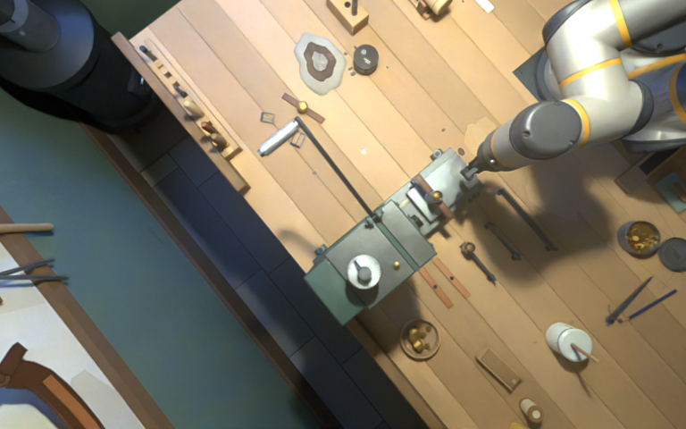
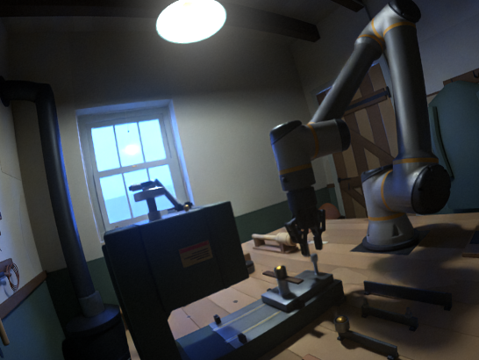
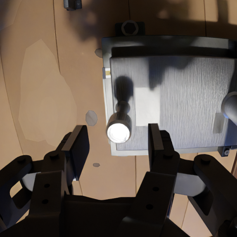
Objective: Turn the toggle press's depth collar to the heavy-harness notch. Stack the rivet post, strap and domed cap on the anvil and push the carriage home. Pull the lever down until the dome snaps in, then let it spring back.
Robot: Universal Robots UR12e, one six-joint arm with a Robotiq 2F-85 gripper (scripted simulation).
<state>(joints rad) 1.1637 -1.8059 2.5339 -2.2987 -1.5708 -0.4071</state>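
The carriage's small upright knob (image 3: 118, 132) (image 2: 314, 260) stands at the outer end of the grey carriage (image 1: 439, 188), directly under my open, empty gripper (image 3: 118, 141) (image 2: 310, 245) (image 1: 471, 171). On the carriage's anvil stand the rivet post, the brown strap (image 1: 434, 196) and the brass domed cap (image 2: 279, 270), stacked. The carriage sits out on its rails, away from the press body (image 1: 372, 258). The white depth collar (image 1: 363, 272) sits on top of the press. The long dark lever (image 1: 334, 166) reaches out from the press across the bench.
A window (image 2: 131, 164) and a stove pipe (image 2: 57, 193) stand behind the press. Dark metal bars (image 1: 526, 218) and a spare post (image 1: 476, 260) lie on the bench beside the carriage. Spare straps (image 1: 444, 283), a dish of rivets (image 1: 420, 340) and a white cup (image 1: 568, 342) lie further along.
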